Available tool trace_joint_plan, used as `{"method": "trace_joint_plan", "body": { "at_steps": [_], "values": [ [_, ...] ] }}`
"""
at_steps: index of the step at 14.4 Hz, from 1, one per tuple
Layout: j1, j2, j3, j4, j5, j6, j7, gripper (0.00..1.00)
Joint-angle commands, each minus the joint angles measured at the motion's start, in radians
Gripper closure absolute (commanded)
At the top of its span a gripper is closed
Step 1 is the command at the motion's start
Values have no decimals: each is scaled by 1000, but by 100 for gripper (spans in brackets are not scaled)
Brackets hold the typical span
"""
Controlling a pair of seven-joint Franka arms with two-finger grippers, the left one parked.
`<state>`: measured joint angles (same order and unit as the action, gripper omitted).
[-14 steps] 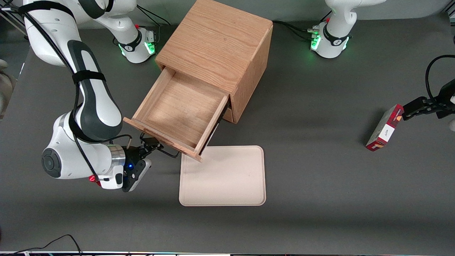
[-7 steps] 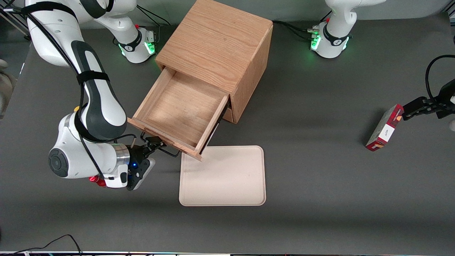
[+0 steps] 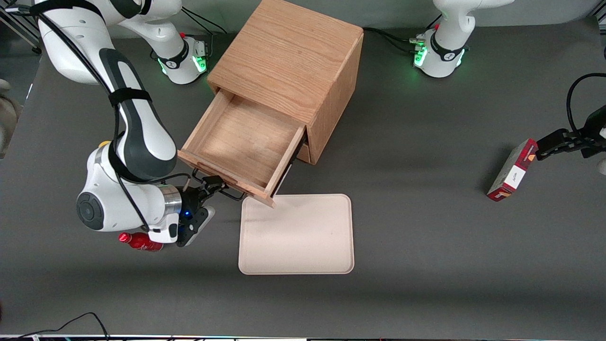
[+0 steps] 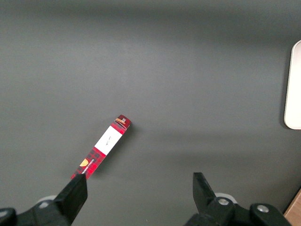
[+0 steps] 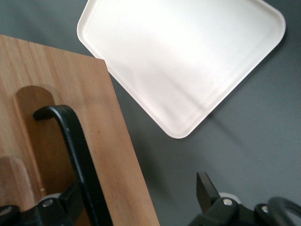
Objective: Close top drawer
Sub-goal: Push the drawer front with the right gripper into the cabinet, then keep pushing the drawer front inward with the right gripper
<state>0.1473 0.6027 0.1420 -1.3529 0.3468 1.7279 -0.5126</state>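
Standing open: top drawer, pulled out of the oak cabinet, bare inside.
Gripper: at the drawer front; fingers spread apart, one finger against the black handle, shown in the wrist view.
Tray: just beside the drawer's corner.
Red box: toward the parked arm's end.

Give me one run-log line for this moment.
gripper: open, at handle | top drawer: partly open, moved inward | tray: beside drawer front
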Motion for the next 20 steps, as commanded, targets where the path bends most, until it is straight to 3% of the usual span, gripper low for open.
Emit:
{"method": "trace_joint_plan", "body": {
  "at_steps": [1, 20],
  "values": [
    [2, -69, 4, -86, 15, 18, 46, 0],
    [3, -130, 66, -232, 38, 30, 182, 0]
  ]
}}
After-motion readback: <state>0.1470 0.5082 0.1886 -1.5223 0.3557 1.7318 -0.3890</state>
